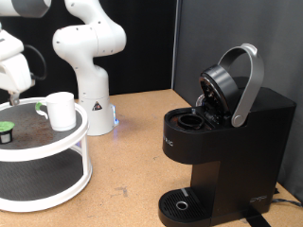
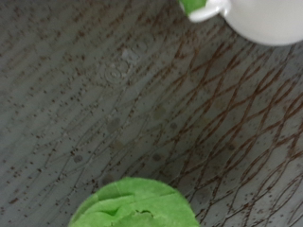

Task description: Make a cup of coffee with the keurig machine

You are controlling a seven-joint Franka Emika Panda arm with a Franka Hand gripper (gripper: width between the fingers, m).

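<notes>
The keurig machine stands at the exterior view's right with its grey-handled lid raised and the pod chamber open. The white cup stands on the top shelf of a round white stand at the left. A green-topped coffee pod sits on the same shelf near the left edge. My gripper hangs just above the shelf, over the pod and to the left of the cup. The wrist view shows the pod and the cup on the dark mesh; my fingers do not show there.
The white robot base stands behind the stand. The stand has a lower shelf. The machine's round drip tray is at the bottom. The wooden table lies between stand and machine.
</notes>
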